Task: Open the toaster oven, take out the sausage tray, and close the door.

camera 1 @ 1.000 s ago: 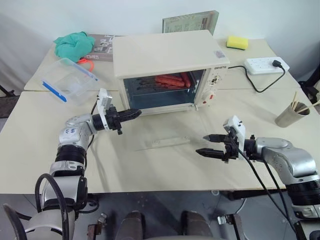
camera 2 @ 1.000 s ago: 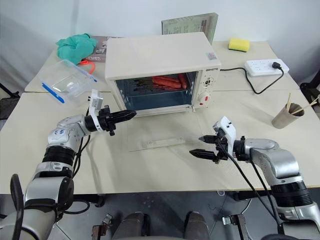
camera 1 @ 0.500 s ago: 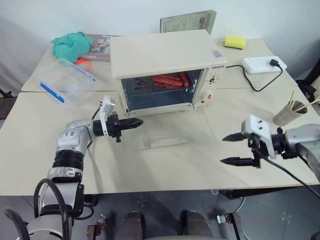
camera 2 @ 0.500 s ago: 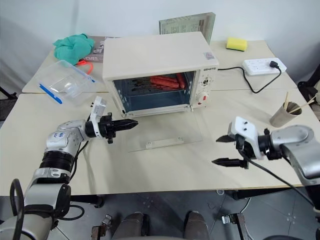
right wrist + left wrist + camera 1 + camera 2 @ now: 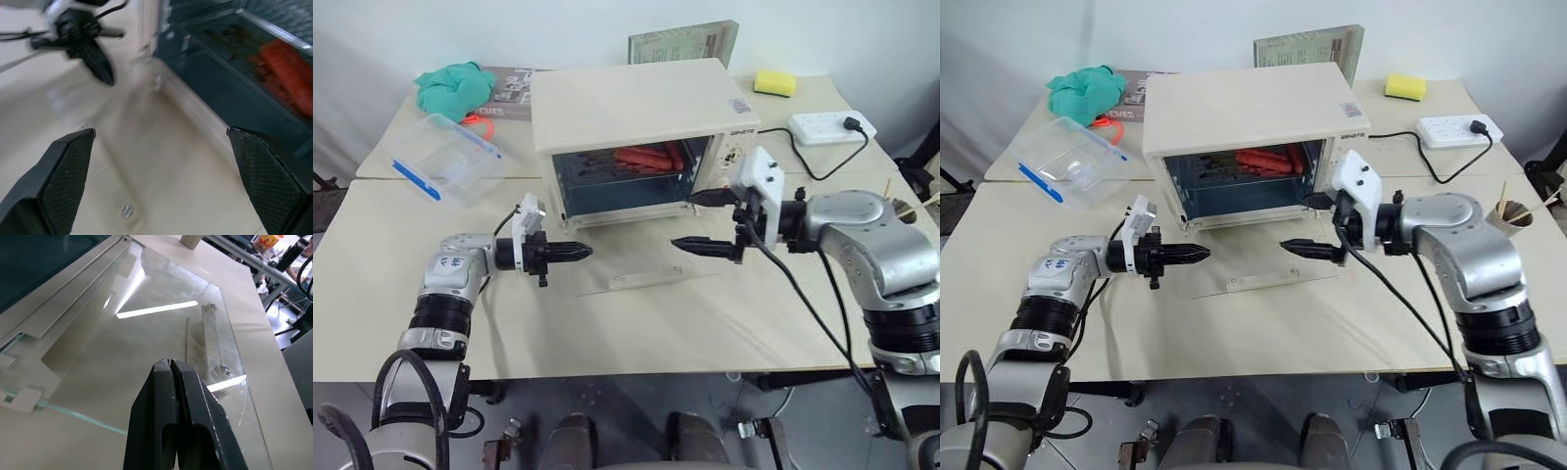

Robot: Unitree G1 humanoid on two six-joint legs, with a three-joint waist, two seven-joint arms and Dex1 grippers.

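Observation:
The cream-white toaster oven (image 5: pixel 641 103) stands at mid-table with its glass door (image 5: pixel 636 257) folded flat on the table, bar handle (image 5: pixel 651 278) at the near edge. Red sausages (image 5: pixel 646 157) lie deep inside; the sausage tray under them is hard to make out. My left gripper (image 5: pixel 579 252) is shut and empty, pointing right at the door's left edge, low over the glass (image 5: pixel 146 333). My right gripper (image 5: pixel 682 220) hangs open and empty above the door's right part, just before the oven's mouth, aimed left toward the cavity (image 5: pixel 234 63).
A clear plastic box with blue clips (image 5: pixel 445 157) and a green cloth (image 5: pixel 455 86) sit at the back left. A yellow sponge (image 5: pixel 774 82), a power strip (image 5: pixel 830 125) with the oven's black cord, and a cup of sticks (image 5: pixel 1508 217) are on the right.
My right gripper has swung up and to the left, from the table's front right to just before the oven's mouth, still open. The left gripper has sunk a little beside the door.

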